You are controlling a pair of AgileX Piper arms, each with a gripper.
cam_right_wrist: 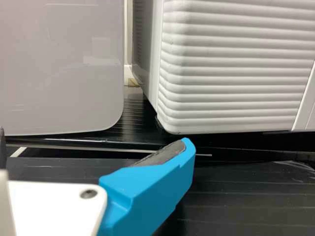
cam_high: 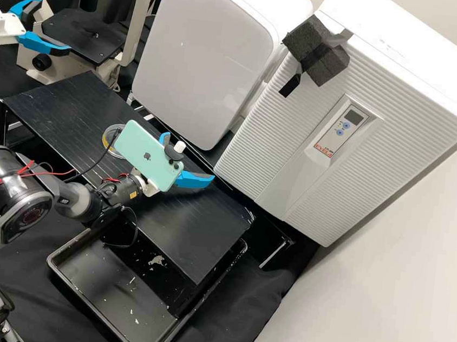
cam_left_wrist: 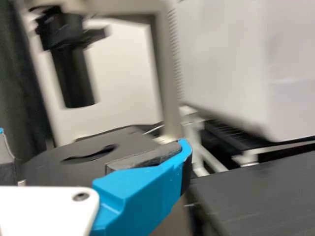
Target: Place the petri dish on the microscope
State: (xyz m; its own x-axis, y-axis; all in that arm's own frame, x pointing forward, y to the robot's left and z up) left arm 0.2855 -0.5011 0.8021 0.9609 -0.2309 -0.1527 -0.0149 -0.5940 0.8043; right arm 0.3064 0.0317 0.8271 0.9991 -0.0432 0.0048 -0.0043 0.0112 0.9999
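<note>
A black tray is nearest, with small white bits in it. Part of it sits under the black desk.

The right arm reaches in over the desk. Its claw is spread wide and holds nothing. A green phone is on that arm, just behind the claw.

The dish is clear and round. It lies flat on the desk, and the phone hides part of it. A black wire runs across the dish in the high view.

Farther off, the left claw is by the front of the microscope. It is spread wide too, with nothing in it. One blue finger is near the flat black plate of the microscope. I cannot tell if they touch.

Past the desk stand two big white boxes. One has a smooth front, and the other has a bumpy front with a little panel. Dark foam shows at the bumpy one's top edge.
</note>
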